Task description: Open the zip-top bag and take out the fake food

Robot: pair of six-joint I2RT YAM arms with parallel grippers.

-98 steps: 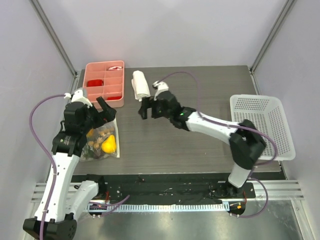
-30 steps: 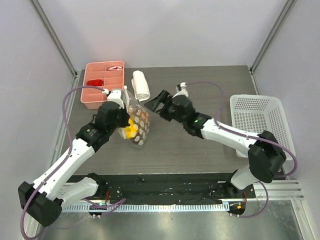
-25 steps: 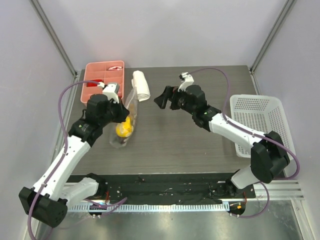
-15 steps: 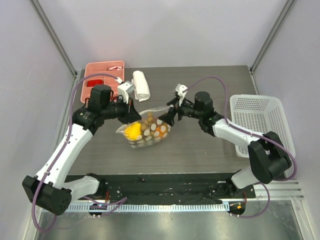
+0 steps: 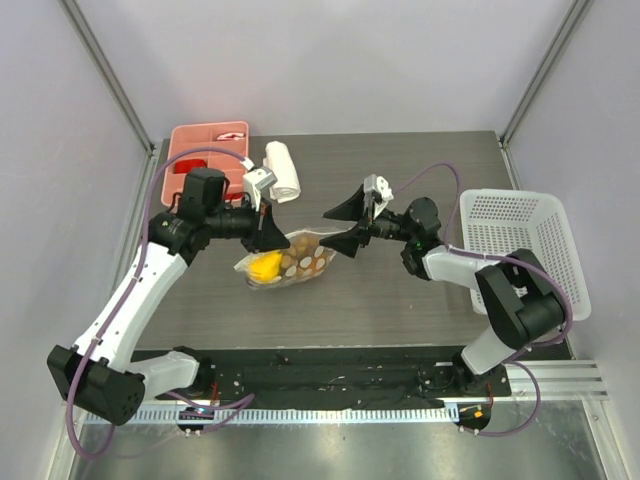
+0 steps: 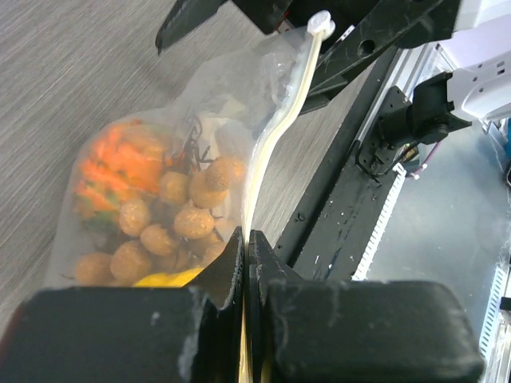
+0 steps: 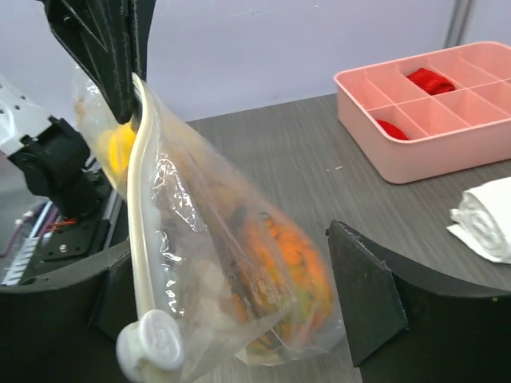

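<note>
The clear zip-top bag (image 5: 288, 264) hangs stretched sideways above the table. My left gripper (image 5: 268, 235) is shut on the left part of its white zip strip (image 6: 275, 136). Inside the bag lies the fake food: brown balls (image 6: 184, 217), an orange spiky fruit (image 6: 112, 163) and a yellow pear (image 7: 120, 148). My right gripper (image 5: 345, 228) stands open around the bag's other end, one finger on each side. In the right wrist view the white slider (image 7: 152, 339) sits close to the left finger, and a gap shows between the bag and the right finger (image 7: 363, 291).
A pink compartment tray (image 5: 208, 160) with red items stands at the back left, a rolled white towel (image 5: 282, 170) beside it. A white mesh basket (image 5: 525, 250) sits at the right edge of the table.
My left gripper has closed on the bag and turned it sideways toward the right arm. My right gripper has come to the bag's free end with its jaws spread around it.
</note>
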